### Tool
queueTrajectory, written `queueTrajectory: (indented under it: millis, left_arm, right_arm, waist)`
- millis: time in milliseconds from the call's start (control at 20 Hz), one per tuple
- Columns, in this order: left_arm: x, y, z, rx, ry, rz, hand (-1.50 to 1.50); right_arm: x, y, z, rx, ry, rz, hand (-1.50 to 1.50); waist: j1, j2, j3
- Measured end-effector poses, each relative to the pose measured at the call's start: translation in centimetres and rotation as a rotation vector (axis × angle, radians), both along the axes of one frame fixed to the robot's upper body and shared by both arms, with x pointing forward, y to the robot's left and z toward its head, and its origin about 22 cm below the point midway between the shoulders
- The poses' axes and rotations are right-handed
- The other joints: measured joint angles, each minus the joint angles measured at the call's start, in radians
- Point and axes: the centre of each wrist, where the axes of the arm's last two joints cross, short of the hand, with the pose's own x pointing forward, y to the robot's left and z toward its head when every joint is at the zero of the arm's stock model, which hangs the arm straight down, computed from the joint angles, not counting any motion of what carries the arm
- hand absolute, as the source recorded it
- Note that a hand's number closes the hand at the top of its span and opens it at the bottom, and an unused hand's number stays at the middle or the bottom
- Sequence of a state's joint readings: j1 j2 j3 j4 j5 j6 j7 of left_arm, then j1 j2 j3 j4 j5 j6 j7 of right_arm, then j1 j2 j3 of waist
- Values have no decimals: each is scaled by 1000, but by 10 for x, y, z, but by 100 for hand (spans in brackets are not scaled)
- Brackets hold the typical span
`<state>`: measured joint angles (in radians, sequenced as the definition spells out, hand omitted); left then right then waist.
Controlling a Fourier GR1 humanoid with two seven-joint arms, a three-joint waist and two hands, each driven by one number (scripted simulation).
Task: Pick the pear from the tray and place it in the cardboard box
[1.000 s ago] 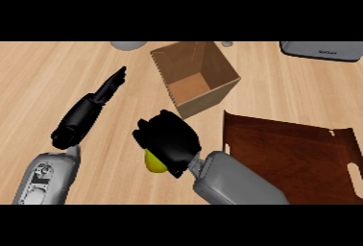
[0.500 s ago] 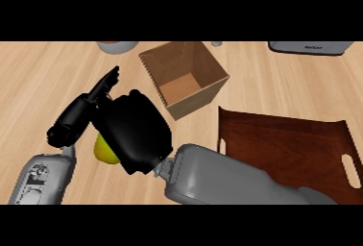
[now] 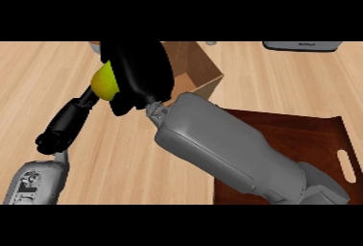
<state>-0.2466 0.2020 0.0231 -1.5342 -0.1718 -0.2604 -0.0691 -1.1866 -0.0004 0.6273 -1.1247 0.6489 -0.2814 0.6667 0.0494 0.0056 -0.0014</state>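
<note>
Curling round pear [image 3: 105,82], R hand [image 3: 142,72] sits w/ it beside cardboard box [image 3: 202,77]

Right robot hand [image 3: 142,72] raised, fingers curled round pear [image 3: 105,82]; left robot hand [image 3: 67,126] low, fingers hidden.

I read a yellow-green pear [image 3: 105,82] at 11 o'clock, a black right hand [image 3: 142,72], a tan cardboard box [image 3: 202,77], a dark brown tray [image 3: 312,139] at 4 o'clock, and a pale wood-grain counter [image 3: 42,72].
</note>
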Motion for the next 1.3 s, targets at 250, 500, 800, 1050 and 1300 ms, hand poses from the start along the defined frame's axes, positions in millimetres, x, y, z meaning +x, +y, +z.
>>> queueTrajectory:
  millis: [250, 500, 800, 1050, 1300]
  left_arm:
    - [2, 4, 5, -1, 1, 11, 0]
    - [1, 8, 3, 0, -7, 16, 0]
    - [3, 5, 4, -5, -7, 7, 0]
    - [3, -1, 4, -1, -13, 4, 0]
    - [2, 2, 4, -2, -7, 3, 0]
  right_arm:
    - [37, -7, 1, -68, 10, -67, 150]
    - [71, -32, -10, -203, 153, -84, 150]
    - [103, -64, -17, -315, 336, -58, 150]
    - [121, -91, -31, -418, 472, -44, -150]
    - [128, -109, -44, -423, 545, 86, -150]
  waist:
    - [-12, 2, 0]
    - [-17, 4, 0]
    - [-14, 6, 0]
    - [-14, 7, 1]
    - [-13, 7, 1]
